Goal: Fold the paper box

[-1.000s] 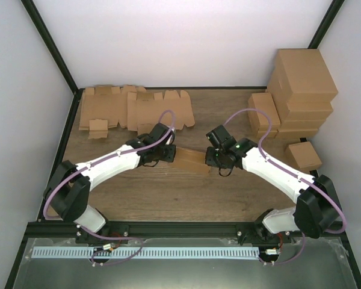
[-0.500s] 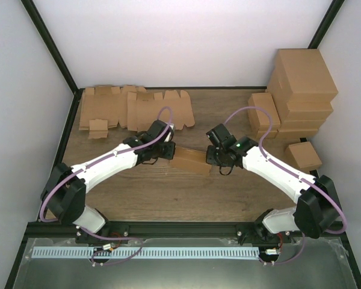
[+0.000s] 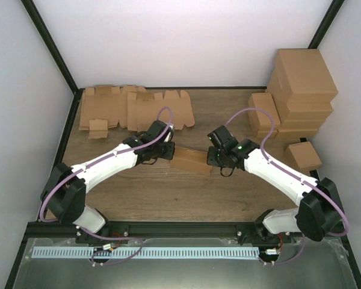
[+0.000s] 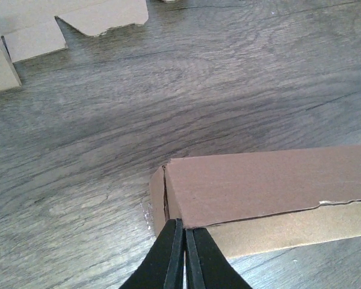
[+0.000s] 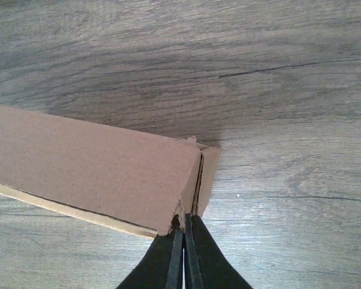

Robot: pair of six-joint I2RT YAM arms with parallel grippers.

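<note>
Your left claw (image 4: 184,233): closed, tips at paper box (image 4: 271,183) end.
Your right claw (image 5: 183,229): closed, at other end.
Box inside: hidden.

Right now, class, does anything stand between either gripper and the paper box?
Nothing visible does. The left gripper and the right gripper, both shut, sit with their tips right at opposite ends of the paper box.

One small oblong brown cardboard paper box (image 3: 191,161), two black two-finger grippers, the left gripper (image 4: 185,233) and the right gripper (image 5: 184,232), several overlapping flat brown die-cut cardboard sheets (image 3: 108,108), exact number unclear, at least six closed brown cardboard cartons (image 3: 304,72), one wooden table (image 3: 186,195).
</note>
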